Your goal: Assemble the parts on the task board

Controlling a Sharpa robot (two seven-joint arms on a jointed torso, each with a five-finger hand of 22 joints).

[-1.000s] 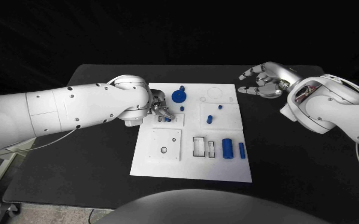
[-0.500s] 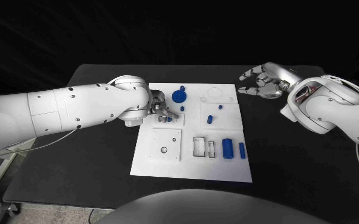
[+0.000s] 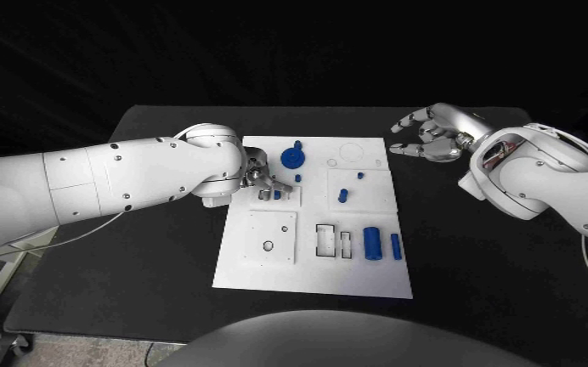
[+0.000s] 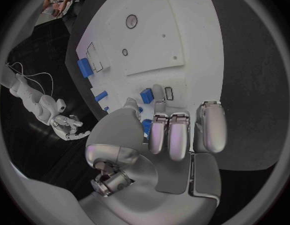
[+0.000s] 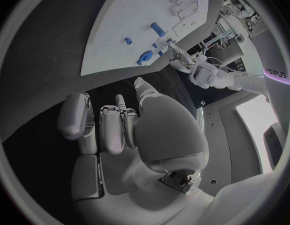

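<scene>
- Your left hand (image 3: 261, 178) sits at the task board's (image 3: 313, 256) left edge, fingers closed just over a small blue part (image 4: 146, 96) on the board.
- Your right hand (image 3: 429, 133) hovers off the board's far right corner, over the counter (image 3: 147, 256), fingers apart and curled, holding nothing.
- Other blue parts (image 3: 371, 242) lie on the board.

The right hand (image 5: 120, 130) hangs over the black table (image 5: 51, 60), fingers curled loosely and holding nothing. Small blue parts (image 5: 145, 56) lie on the white task board (image 5: 120, 30), where the left hand (image 5: 182, 60) reaches its edge.

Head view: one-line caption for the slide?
Left hand hovers just over a small blue part at the task board's left edge; right hand hovers empty off the board's far right corner.
</scene>
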